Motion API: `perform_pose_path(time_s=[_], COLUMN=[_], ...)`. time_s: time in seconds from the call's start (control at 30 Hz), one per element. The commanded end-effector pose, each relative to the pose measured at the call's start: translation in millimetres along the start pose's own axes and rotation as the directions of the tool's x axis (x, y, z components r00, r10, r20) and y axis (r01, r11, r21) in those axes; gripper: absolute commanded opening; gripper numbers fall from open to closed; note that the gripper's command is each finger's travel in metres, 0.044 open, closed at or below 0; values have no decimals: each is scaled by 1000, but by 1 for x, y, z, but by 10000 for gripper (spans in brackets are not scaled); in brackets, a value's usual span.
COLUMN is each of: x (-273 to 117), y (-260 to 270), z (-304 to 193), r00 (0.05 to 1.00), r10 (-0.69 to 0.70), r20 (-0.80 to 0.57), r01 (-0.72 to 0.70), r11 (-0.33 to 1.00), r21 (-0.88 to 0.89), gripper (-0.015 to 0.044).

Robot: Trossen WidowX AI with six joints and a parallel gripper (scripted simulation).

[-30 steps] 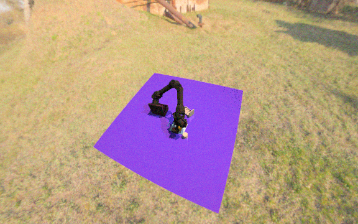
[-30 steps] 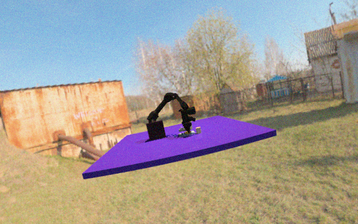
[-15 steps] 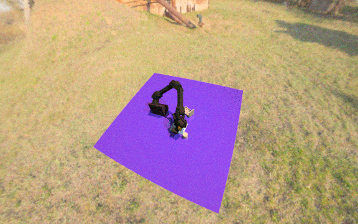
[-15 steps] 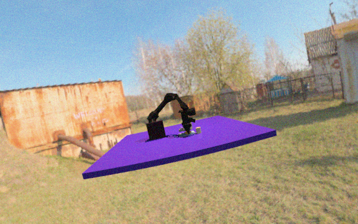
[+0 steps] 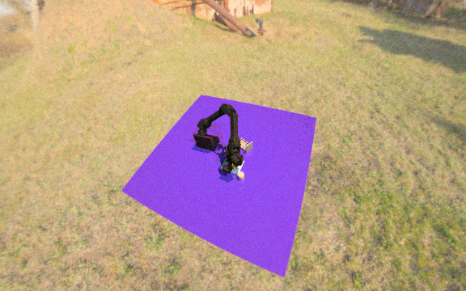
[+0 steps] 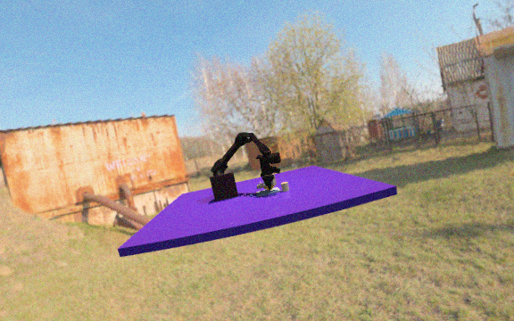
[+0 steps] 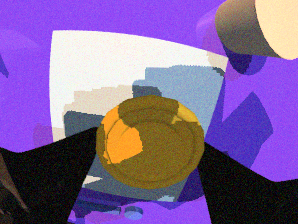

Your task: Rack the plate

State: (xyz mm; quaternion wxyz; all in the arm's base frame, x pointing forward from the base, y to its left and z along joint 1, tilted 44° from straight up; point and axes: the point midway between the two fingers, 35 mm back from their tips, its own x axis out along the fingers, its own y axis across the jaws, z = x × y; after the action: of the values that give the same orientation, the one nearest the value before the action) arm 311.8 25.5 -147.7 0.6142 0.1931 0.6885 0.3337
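The yellow-orange round plate (image 7: 160,160) is over the white square mat (image 7: 95,57), its face toward the wrist camera. My gripper (image 7: 149,141) (image 6: 269,188) is shut on the plate, with one black fingertip at each side of its rim. Whether the plate touches the mat is hard to tell. The dish rack (image 5: 249,145) is a small beige piece just behind the arm's forearm in the top view, partly covered by it. Its slots are too small to make out, and it is out of the wrist view.
A beige cylinder (image 5: 240,175) (image 6: 285,186) (image 7: 240,25) stands close beside the mat's corner. A small blue item (image 7: 133,213) lies by the mat's near edge in the wrist view. The arm's dark base (image 5: 206,141) (image 6: 224,186) stands on the purple table top (image 5: 237,218) (image 6: 221,214).
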Motion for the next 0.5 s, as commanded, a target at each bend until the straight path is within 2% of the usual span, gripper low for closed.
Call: perform_pose_path(time_s=[0.0,0.1,0.47], x=[-26,-46,-110], y=[-4,-5,-6], z=[9,10,11], r00=[1000,1000,1000], r10=[-16,-19,-24], r20=[19,19,20], r01=[16,19,24], r11=[1000,1000,1000], r21=[-13,-12,-14], gripper=[67,0,0])
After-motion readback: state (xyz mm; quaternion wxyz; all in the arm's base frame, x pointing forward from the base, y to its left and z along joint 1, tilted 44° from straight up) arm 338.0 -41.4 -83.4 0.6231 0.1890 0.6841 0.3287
